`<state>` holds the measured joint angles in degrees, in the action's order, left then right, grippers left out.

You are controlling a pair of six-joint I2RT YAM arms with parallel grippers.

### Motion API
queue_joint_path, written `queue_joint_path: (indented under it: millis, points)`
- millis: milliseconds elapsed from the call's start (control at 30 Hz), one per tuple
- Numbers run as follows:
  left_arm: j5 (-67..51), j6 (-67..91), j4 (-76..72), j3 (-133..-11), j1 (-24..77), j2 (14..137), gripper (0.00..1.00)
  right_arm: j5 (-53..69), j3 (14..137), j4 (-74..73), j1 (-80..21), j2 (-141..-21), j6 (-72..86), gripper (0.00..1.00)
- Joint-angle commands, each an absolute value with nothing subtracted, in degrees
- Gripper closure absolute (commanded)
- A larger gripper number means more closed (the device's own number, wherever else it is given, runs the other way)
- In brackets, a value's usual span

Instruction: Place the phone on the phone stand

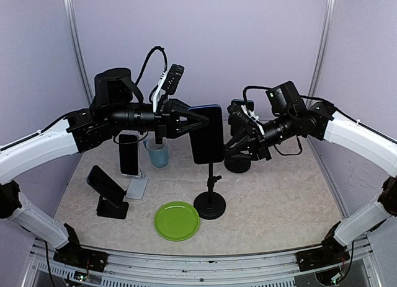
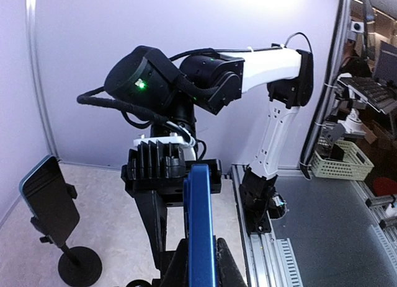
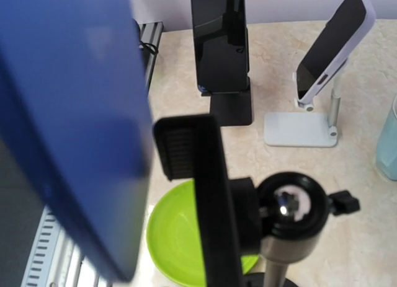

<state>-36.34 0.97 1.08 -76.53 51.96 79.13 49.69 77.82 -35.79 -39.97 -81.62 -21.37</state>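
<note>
Left gripper (image 1: 201,121) clamps the phone (image 1: 208,138) by one edge (right gripper (image 1: 228,141) opposite, grip unclear).

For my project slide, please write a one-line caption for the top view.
Left gripper holds a blue phone upright above the round-base phone stand, with the right gripper close beside it.
</note>
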Motion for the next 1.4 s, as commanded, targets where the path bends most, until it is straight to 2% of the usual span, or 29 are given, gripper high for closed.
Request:
queue_joint_path:
  millis: [0,200,500,733,1367]
  points:
    - [-52.9,-0.1,-5.4,-81.3,50.3,83.4,1.00,51.0,78.6,-38.1,-40.4,-82.2,-22.3,1.00]
    - [-59.7,-0.4,-1.9,-88.0,50.0,91.0,1.00,53.3,79.6,-39.2,-40.4,-83.0,-22.8,1.00]
    - [-62.5,-3.6,-3.2,-88.4,48.6,95.2,1.00,56.8,79.9,-40.6,-40.4,-83.1,-23.6,1.00]
    - [-64.1,-2.5,-6.8,-86.0,43.6,97.1,1.00,56.8,80.1,-41.3,-40.4,-83.3,-24.3,1.00]
    - [-55.2,-4.8,1.8,-79.6,39.1,91.9,1.00,53.9,78.9,-42.2,-39.5,-80.1,-25.8,1.00]
